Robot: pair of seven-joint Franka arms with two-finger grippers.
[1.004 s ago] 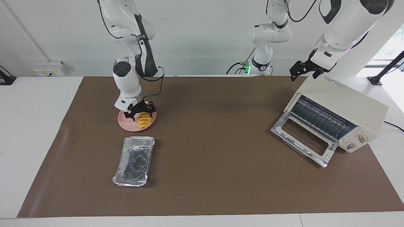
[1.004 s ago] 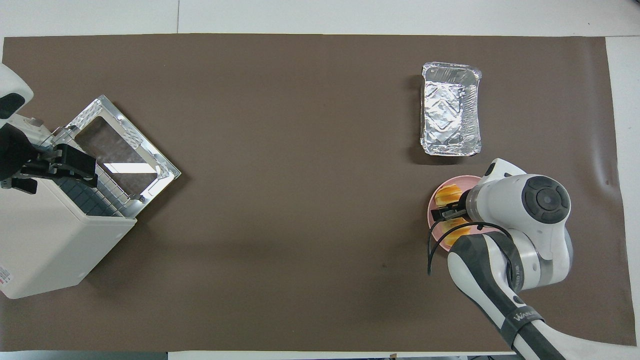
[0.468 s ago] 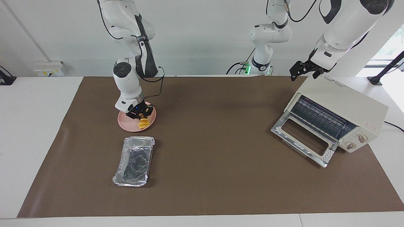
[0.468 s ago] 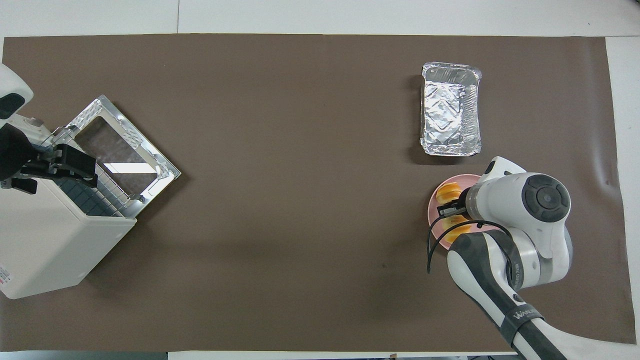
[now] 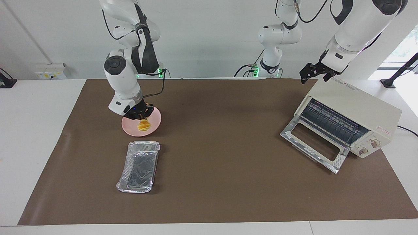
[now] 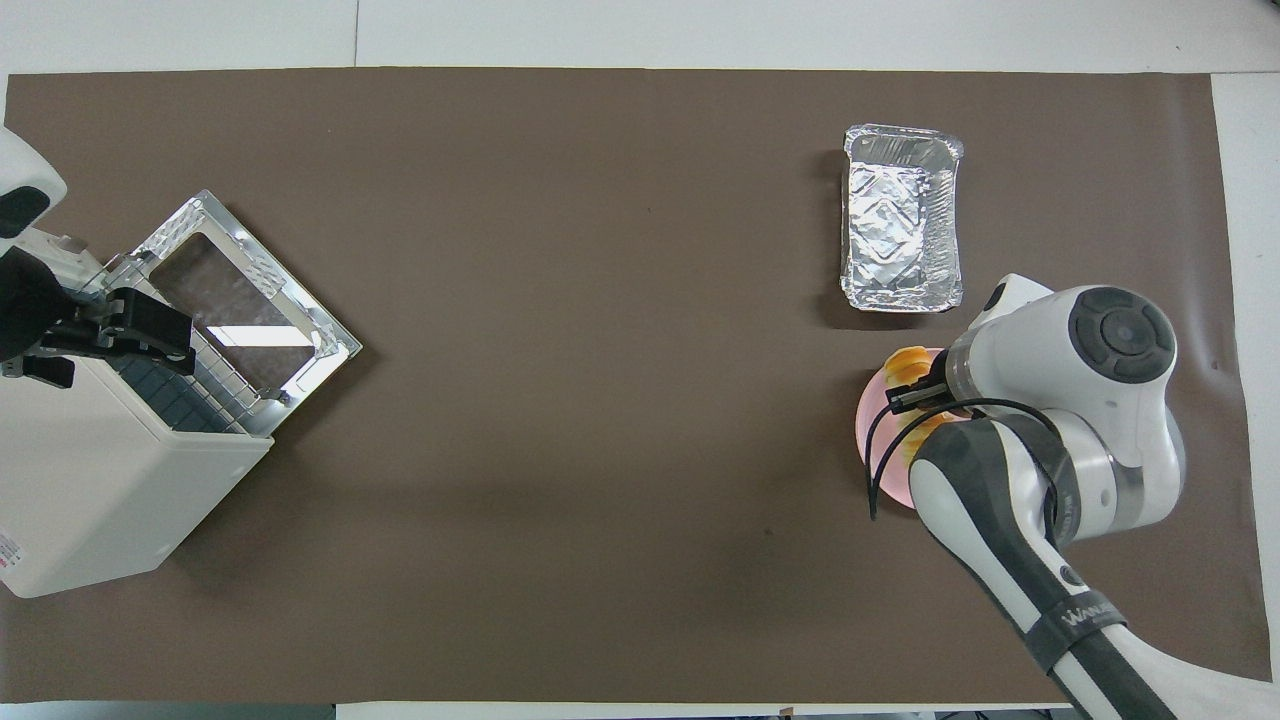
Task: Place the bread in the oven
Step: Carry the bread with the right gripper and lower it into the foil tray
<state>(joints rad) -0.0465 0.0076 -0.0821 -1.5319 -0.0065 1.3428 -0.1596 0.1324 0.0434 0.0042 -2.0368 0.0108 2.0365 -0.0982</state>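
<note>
— Claw check: what does each one have?
— My right claw (image 5: pixel 141 115) is closed on the bread (image 5: pixel 143 125), lifted just over the pink plate (image 5: pixel 156 121). My left claw (image 5: pixel 314 74) waits over the oven (image 5: pixel 354 109); it is wide open.
— Containers?
— Foil tray (image 5: pixel 139 166), nothing in it, farther from me than the plate. Oven door (image 5: pixel 313 145) down, rack showing, at my left arm's end.
— Counter?
— Brown mat (image 5: pixel 222 163) over the white counter (image 5: pixel 32 130).
</note>
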